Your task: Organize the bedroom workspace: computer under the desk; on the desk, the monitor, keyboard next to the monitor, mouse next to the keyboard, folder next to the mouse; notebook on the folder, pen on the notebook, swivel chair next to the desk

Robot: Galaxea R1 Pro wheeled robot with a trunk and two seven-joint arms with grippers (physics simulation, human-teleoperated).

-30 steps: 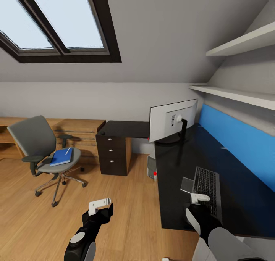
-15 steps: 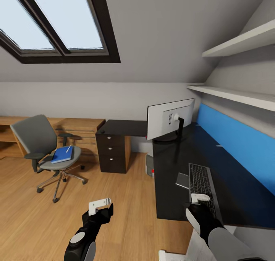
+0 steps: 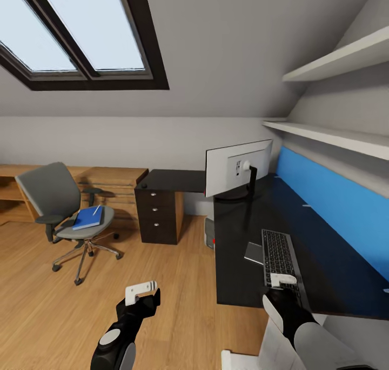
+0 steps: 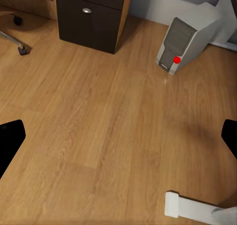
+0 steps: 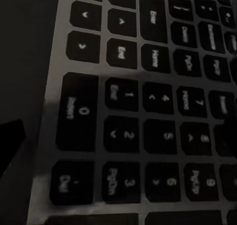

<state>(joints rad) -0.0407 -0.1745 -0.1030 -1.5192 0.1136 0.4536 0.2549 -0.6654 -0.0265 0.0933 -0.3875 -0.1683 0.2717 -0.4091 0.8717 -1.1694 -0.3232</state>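
Observation:
The black-topped desk [image 3: 243, 224] runs along the right. On it the monitor [image 3: 237, 169] stands with its pale back toward me. The keyboard [image 3: 279, 251] lies near the front edge. My right gripper [image 3: 283, 279] hovers open just over its number keys [image 5: 143, 121]. The computer [image 3: 209, 233] stands under the desk, also in the left wrist view [image 4: 190, 37]. My left gripper [image 3: 141, 290] hangs open above the wooden floor. The swivel chair [image 3: 59, 202] stands far left; a blue folder or notebook [image 3: 86, 218] with the pen [image 3: 96, 211] on top lies on its seat. The mouse I cannot make out.
A thin grey slab [image 3: 253, 252] lies beside the keyboard. The black drawer unit [image 3: 158, 216] stands under the desk's far end, a wooden dresser [image 3: 116, 189] behind the chair. Two white shelves [image 3: 335, 137] hang over the blue back panel [image 3: 335, 207].
The whole picture has shifted: the camera moved, so desk, monitor and keyboard sit further left and higher. Both grippers hold the same place in the picture.

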